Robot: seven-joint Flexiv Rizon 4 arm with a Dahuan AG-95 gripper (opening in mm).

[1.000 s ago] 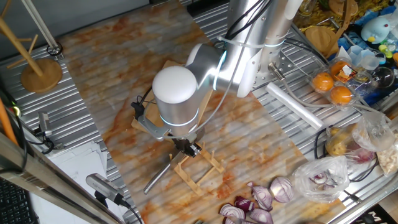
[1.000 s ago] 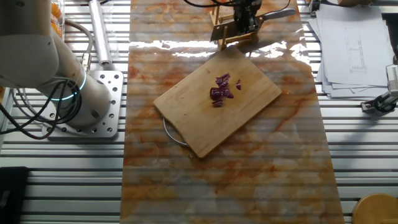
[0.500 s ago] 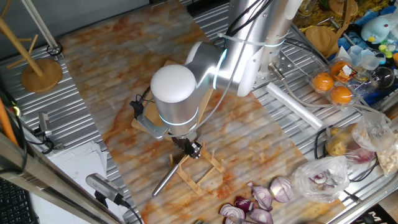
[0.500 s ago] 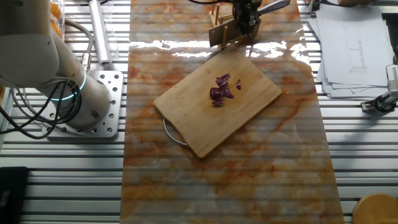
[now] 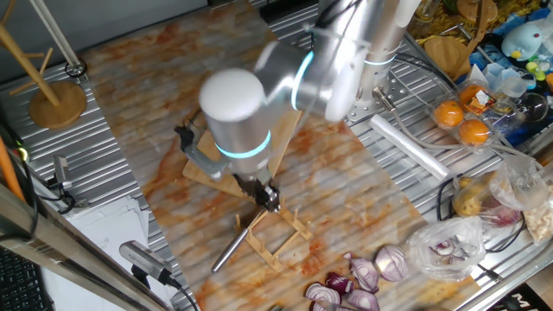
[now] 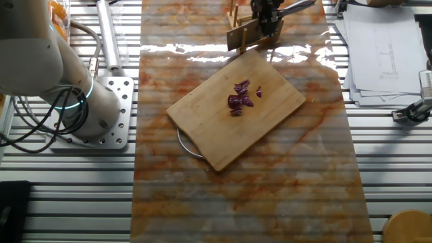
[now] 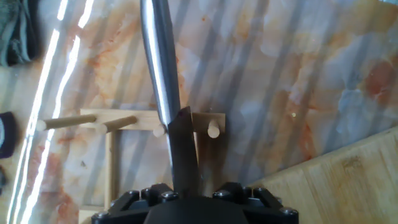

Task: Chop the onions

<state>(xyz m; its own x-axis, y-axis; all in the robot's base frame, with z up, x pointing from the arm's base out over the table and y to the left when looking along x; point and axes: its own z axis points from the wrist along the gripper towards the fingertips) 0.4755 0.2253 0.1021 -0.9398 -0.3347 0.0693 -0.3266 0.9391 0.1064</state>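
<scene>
The two-finger gripper (image 7: 180,149) was opening at the silver steel-handled knife (image 7: 160,62) above the small wooden peg rack (image 6: 241,34) at the frame's top, while the small dark red-purple onion pieces (image 6: 241,97) lay chopped on the wooden cutting board (image 6: 223,128), so chopping seemed already begun.

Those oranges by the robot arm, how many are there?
2 show clearly: one orange and a second orange just beside it, both on the metal table's far right edge in one fixed view. The clutter around them may hide more.
</scene>
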